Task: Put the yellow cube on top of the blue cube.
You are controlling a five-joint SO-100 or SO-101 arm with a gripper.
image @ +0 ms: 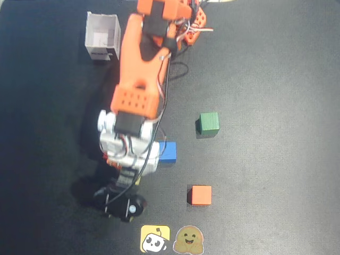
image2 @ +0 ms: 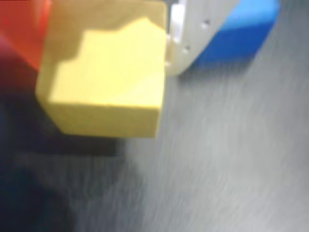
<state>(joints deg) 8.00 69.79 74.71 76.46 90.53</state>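
In the wrist view the yellow cube (image2: 106, 92) fills the upper left, clamped, with a red cube (image2: 21, 29) on its left and a white finger (image2: 198, 29) on its right. My gripper (image2: 108, 34) is shut on it. A dark shadow lies on the mat below the cube. The blue cube (image2: 241, 38) sits just behind the white finger, at the upper right. In the overhead view the blue cube (image: 167, 151) rests on the mat right beside the gripper (image: 133, 172), and the arm hides nearly all of the yellow cube.
A green cube (image: 208, 122) and an orange cube (image: 201, 195) sit to the right of the arm. A white open box (image: 102, 36) stands at the upper left. Two flat stickers (image: 155, 239) (image: 189, 240) lie at the bottom edge.
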